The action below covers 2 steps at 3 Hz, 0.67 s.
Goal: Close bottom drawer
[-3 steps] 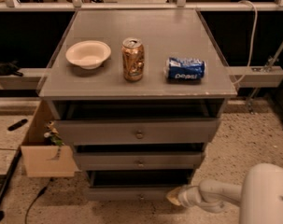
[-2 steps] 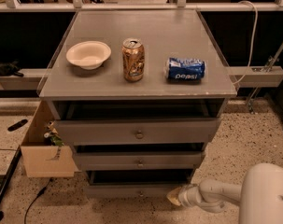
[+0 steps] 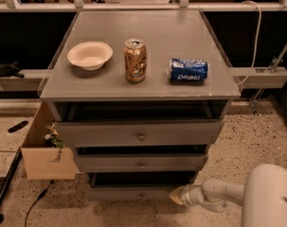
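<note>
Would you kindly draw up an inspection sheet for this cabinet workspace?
Surface: grey cabinet top, flat, lightly loaded.
Job's things: bottom drawer pulled partly out.
Clutter: white bowl, upright gold can, Pepsi can on its side, all on top.
Grippers: hand at the bottom drawer front's right end, near the floor.
Cables: white cable hanging behind right; dark cable on floor, left.
Surroundings: open cardboard box at the cabinet's left; speckled floor.

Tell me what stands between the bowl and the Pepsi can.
In the camera view, an upright gold can stands between bowl and Pepsi can; the gripper is low, at the bottom drawer.
</note>
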### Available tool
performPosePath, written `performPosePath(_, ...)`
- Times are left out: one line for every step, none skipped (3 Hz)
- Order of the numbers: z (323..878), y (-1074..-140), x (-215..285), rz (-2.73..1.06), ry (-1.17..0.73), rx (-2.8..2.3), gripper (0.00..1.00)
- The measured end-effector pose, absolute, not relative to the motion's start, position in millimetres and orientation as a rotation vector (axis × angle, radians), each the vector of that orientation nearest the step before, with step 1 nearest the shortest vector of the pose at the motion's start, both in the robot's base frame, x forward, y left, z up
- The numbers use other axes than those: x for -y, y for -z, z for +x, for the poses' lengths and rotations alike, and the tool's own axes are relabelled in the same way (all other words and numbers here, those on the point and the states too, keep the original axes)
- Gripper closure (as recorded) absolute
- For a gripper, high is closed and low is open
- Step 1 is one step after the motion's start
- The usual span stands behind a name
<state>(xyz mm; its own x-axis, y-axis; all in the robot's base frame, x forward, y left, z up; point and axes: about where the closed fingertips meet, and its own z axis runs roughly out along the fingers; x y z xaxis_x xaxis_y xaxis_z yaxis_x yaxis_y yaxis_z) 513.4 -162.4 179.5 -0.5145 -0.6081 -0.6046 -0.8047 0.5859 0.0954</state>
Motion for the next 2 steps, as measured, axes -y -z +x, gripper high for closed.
performPosePath(539.3,-173.8,161.7,-1.106,-0.490,-2.319,0.19)
performPosePath(536.9,-172.7,161.2,-1.102,-0.488,-2.320,0.00)
